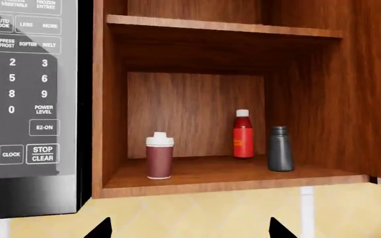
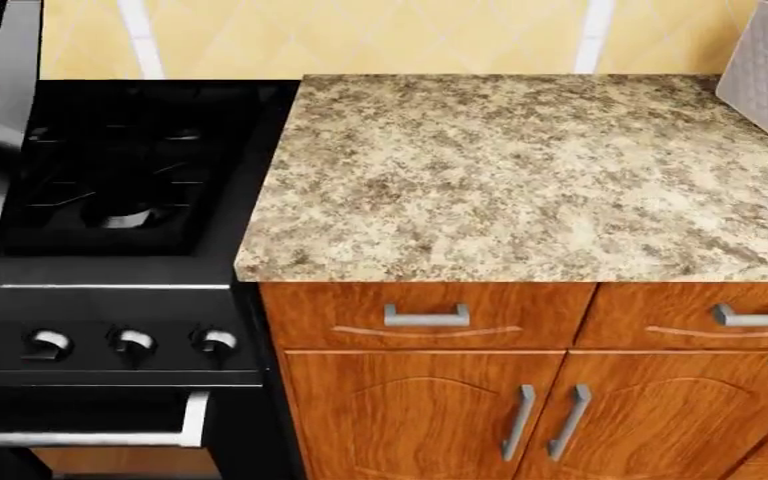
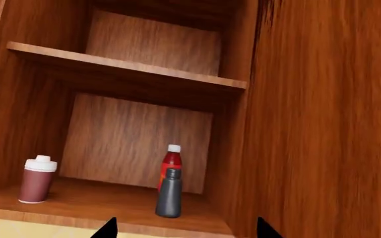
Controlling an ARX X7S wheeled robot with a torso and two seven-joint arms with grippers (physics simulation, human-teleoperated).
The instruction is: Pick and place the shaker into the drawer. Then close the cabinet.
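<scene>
The shaker (image 1: 280,148) is a dark grey cylinder with a narrower neck. It stands upright on the lower shelf of an open wall cupboard (image 1: 230,181), near the right side wall. In the right wrist view the shaker (image 3: 169,193) stands in front of a red bottle. My left gripper (image 1: 187,230) is open and empty, below the shelf's front edge and well short of the shaker. My right gripper (image 3: 184,229) is open and empty, just below and in front of the shaker. The deep drawer and the stacked drawer cabinet are out of view. Neither gripper shows in the head view.
A red bottle (image 1: 243,135) and a maroon cup with a pale lid (image 1: 159,156) share the shelf. A microwave keypad (image 1: 18,89) is beside the cupboard. The head view shows a speckled counter (image 2: 518,170), a black stove (image 2: 104,190) and shallow closed groove-front drawers (image 2: 427,316).
</scene>
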